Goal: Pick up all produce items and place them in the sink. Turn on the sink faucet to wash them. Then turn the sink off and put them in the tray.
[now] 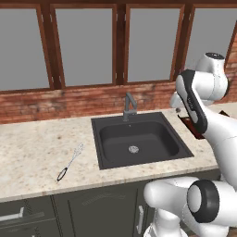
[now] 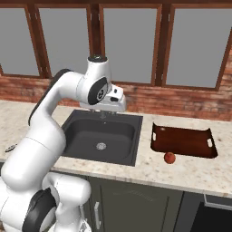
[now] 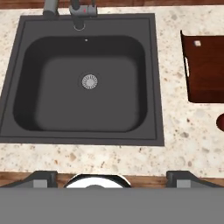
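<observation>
We see the gripper (image 3: 113, 176) hanging above the near side of the sink (image 3: 87, 111). Its two dark tips stand wide apart at the bottom of the hand view with nothing between them, so it is released and carries nothing.

The produce item (image 2: 169, 157), a small round red-orange fruit, sits on the speckled counter (image 2: 190, 174) at centre right of the right base view, just in front of the tray (image 2: 183, 141). It is neither inside the tray nor in the basin. In the hand view only a dark red sliver of it shows at the right edge, below the tray's lower corner.

So from the hand the fruit lies off to the right of the frame, past the sink's right rim and a strip of bare counter. Being round, it has no long axis to line up with, and we judge any jaw angle would serve. There is only one arm to reach for it.

Room looks generous. Open counter surrounds the fruit on three sides, and the tray's raised rim behind it is the one edge to mind on the way down. The sink faucet (image 3: 81, 11) stands at the top of the hand view, well clear of that path. The wire whisk (image 1: 70, 163) lies left of the basin in the left base view, far from the work
</observation>
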